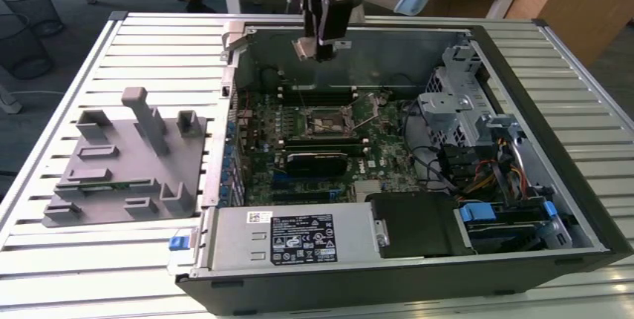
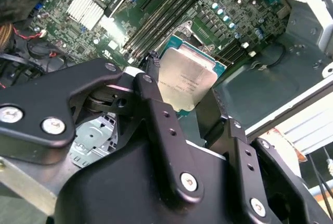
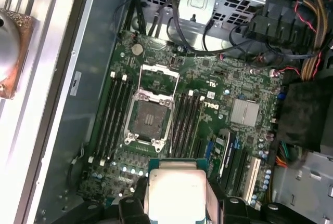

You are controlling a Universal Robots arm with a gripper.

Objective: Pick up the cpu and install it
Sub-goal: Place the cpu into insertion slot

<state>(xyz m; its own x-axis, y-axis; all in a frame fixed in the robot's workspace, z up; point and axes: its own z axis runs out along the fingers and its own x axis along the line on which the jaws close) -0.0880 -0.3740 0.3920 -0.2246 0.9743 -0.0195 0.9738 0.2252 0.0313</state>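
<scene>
My gripper (image 1: 319, 50) hangs over the back of the open computer case (image 1: 515, 67), shut on the cpu (image 1: 305, 47). In both wrist views the cpu (image 2: 185, 78) (image 3: 177, 192) is a small square chip with a silvery top and blue-green rim, clamped at its edges between the black fingers (image 2: 151, 86). Below it on the green motherboard (image 3: 218, 86) lies the square socket (image 3: 150, 118) (image 1: 327, 121), its metal frame (image 3: 159, 77) swung open. The chip is well above the board and is offset from the socket toward the case's back wall.
A grey plastic fixture (image 1: 129, 163) with upright blocks lies on the slatted table at the exterior view's left. Inside the case are a power supply (image 1: 292, 237), a drive cage (image 1: 461, 107), bundled cables (image 1: 495, 167) and memory slots (image 3: 115, 115) beside the socket.
</scene>
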